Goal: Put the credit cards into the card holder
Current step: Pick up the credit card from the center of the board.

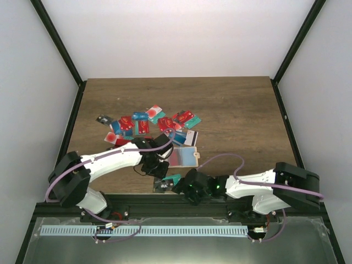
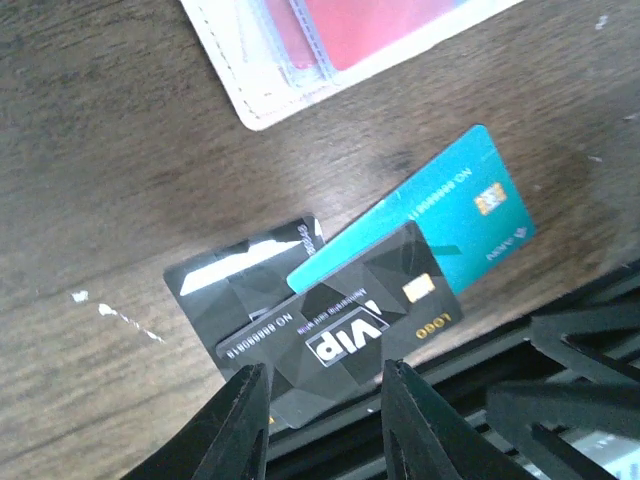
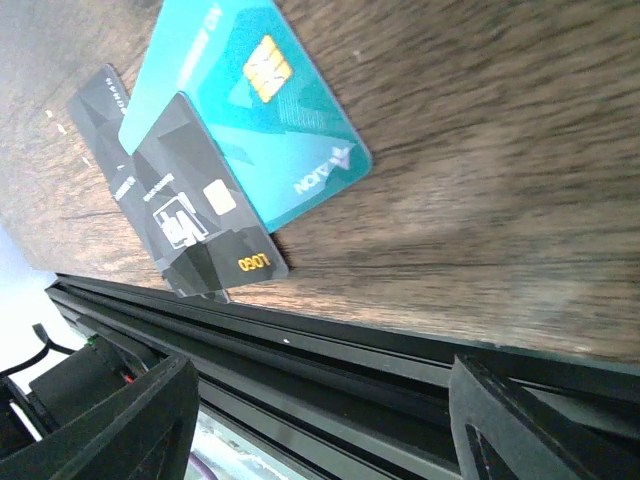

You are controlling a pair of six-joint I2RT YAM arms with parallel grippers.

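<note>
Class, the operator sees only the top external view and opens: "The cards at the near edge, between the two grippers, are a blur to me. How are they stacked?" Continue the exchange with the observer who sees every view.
Observer: The left wrist view shows a black VIP card on top, overlapping a teal card and a second black card.
Operator: Are the grippers holding anything?
Observer: No. The left gripper is open, its fingers in the air above the cards. The right gripper is wide open with nothing between its fingers.
Operator: Anything in the card holder?
Observer: What looks like a red card shows behind its clear pocket.
</note>
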